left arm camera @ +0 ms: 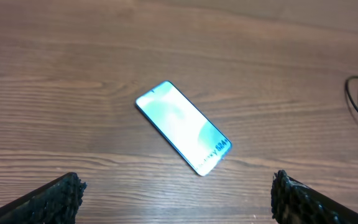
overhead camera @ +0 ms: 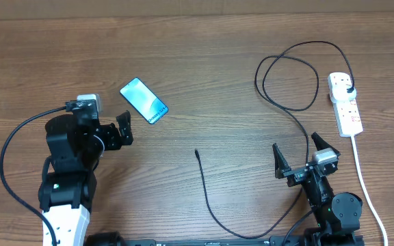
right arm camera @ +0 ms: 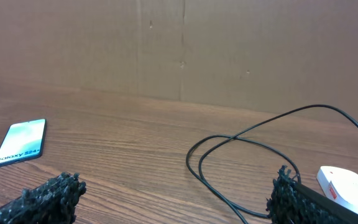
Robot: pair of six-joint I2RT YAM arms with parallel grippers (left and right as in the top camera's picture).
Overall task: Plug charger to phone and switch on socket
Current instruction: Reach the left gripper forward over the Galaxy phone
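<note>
The phone (overhead camera: 143,100) lies flat at the upper left of the table, screen glowing cyan, also clear in the left wrist view as the phone (left arm camera: 182,127). My left gripper (overhead camera: 126,129) hovers open just short of it, nothing between its fingers. The charger (overhead camera: 287,106), a thin black cable, loops at the upper right; its plug sits in the socket (overhead camera: 345,102), and its connector tip (overhead camera: 196,152) lies loose mid-table. My right gripper (overhead camera: 298,152) stands open below the loop, empty. In the right wrist view the cable (right arm camera: 241,140) lies ahead and the socket (right arm camera: 347,183) at the right.
The socket's thick white lead (overhead camera: 365,184) runs down the right side past my right arm. The charger's slack curves along the table's front edge (overhead camera: 224,222). A brown cardboard wall (right arm camera: 179,50) stands behind the table.
</note>
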